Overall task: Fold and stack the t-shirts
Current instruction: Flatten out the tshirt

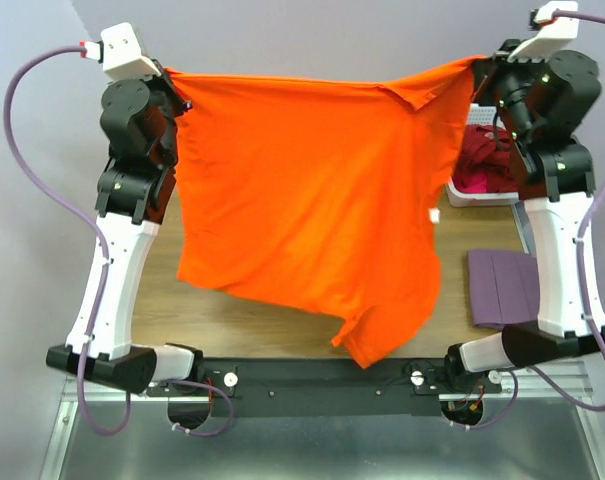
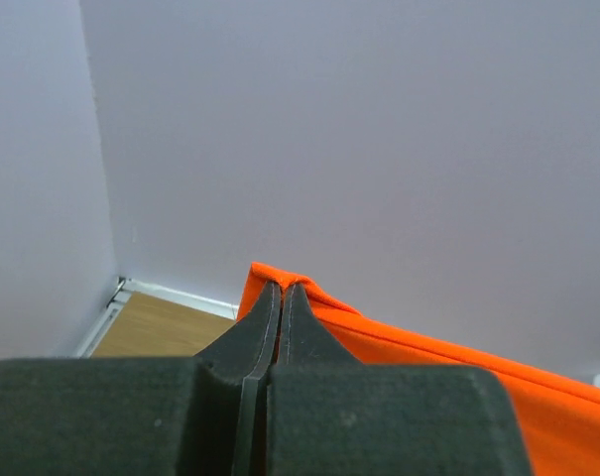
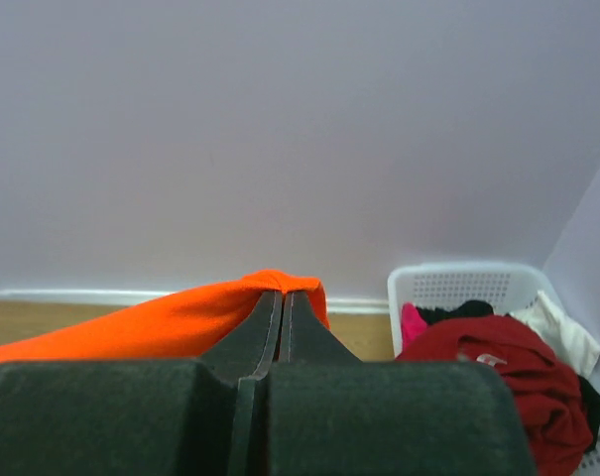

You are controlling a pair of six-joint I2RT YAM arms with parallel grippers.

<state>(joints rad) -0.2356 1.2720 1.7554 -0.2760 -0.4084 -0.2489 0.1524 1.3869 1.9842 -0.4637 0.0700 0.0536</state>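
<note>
Over the wooden counter [image 1: 232,320], the bright orange fabric t-shirt [image 1: 312,200] hangs spread out like a curtain. The left end effector [image 2: 282,288] is pinched tight on one top corner, and the right end effector [image 3: 282,295] is clamped on the other.

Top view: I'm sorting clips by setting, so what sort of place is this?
Likely a robotics lab bench: robot arms bolted to a wooden table, an orange t-shirt, a basket of clothes.

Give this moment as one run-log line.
left gripper: shut on orange t-shirt | right gripper: shut on orange t-shirt | cloth: hanging spread between both
</note>
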